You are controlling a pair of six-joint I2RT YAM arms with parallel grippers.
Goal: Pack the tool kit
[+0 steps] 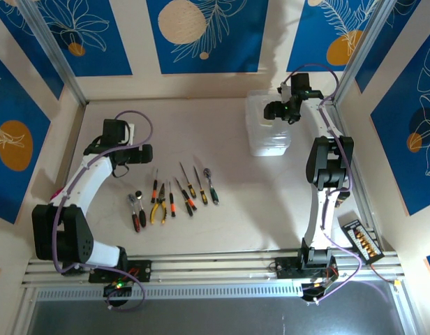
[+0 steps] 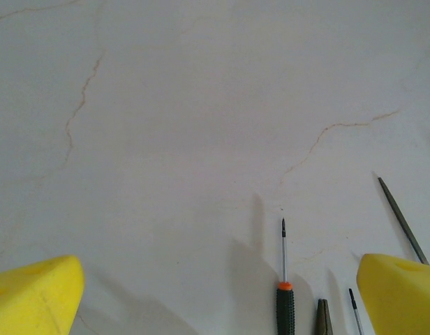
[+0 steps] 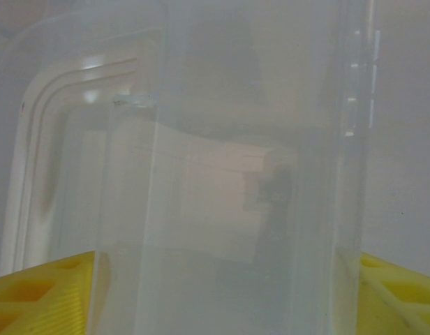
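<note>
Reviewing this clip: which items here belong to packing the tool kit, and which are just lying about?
Belongs to the job:
clear plastic box
red-handled tools
yellow-handled pliers
screwdrivers
ratchet

Just lying about:
black rack of small bits, at the table's near right edge

clear glossy plastic box (image 1: 268,139), matt table (image 1: 257,202)

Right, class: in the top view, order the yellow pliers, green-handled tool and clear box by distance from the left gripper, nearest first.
1. Yellow pliers, row's left part, near the left gripper.
2. Green-handled tool, row's right end.
3. Clear box, far right side.
</note>
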